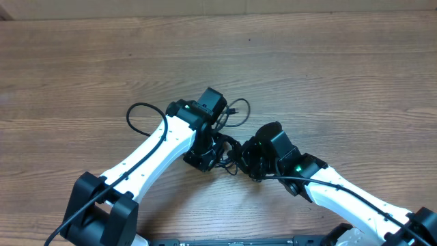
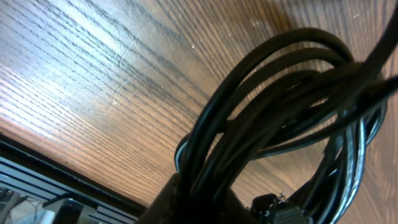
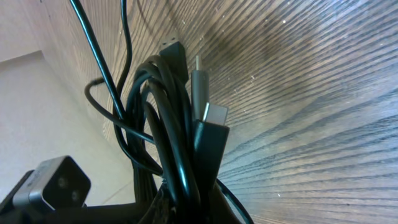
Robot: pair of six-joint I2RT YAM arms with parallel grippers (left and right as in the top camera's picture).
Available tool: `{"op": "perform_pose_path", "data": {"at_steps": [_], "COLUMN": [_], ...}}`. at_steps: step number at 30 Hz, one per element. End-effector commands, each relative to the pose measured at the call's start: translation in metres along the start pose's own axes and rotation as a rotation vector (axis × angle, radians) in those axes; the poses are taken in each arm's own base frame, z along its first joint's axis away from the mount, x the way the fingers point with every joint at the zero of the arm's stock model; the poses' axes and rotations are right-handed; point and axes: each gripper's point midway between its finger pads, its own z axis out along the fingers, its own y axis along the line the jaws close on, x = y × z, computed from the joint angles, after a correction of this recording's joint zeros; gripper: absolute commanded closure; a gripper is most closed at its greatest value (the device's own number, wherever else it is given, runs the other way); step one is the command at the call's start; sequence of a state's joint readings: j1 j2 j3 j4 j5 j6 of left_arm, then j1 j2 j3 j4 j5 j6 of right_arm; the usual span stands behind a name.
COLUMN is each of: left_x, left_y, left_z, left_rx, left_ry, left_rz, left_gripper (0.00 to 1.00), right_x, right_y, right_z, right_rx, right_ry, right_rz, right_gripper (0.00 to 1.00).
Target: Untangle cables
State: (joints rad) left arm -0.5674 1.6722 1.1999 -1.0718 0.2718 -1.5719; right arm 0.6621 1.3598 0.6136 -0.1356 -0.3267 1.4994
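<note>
The cables are a tangled bundle of thin black cords at the table's middle, between my two grippers. One loose loop with a small plug sticks out behind the bundle. My left gripper is shut on the bundle's left side. In the left wrist view several cords rise from its jaws. My right gripper is shut on the bundle's right side. In the right wrist view the cords and a silver-tipped plug stand up out of its jaws.
The wooden table stretches all round the bundle. The left arm's own thicker black wire loops out to the left. A dark rail runs along the table's front edge. The left wrist's grey camera block shows beside the right gripper.
</note>
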Motion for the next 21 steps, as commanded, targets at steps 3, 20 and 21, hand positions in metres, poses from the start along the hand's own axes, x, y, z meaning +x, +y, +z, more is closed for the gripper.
{"op": "perform_pose_path", "data": {"at_steps": [3, 20, 21], "left_x": [-0.011, -0.013, -0.013], "left_y": [0.001, -0.001, 0.000], "left_z": [0.003, 0.002, 0.002], "left_rx": [-0.008, 0.001, -0.001], "left_ry": [-0.062, -0.059, -0.058], "left_rz": [0.000, -0.105, -0.119], "left_gripper": [0.96, 0.96, 0.96], "right_x": [0.005, 0.003, 0.002], "right_y": [0.019, 0.009, 0.006], "right_z": [-0.003, -0.003, -0.003], "right_rx": [-0.042, 0.000, 0.012], "right_ry": [0.017, 0.005, -0.003], "right_rz": [-0.025, -0.017, -0.013], "right_gripper": [0.96, 0.56, 0.52]}}
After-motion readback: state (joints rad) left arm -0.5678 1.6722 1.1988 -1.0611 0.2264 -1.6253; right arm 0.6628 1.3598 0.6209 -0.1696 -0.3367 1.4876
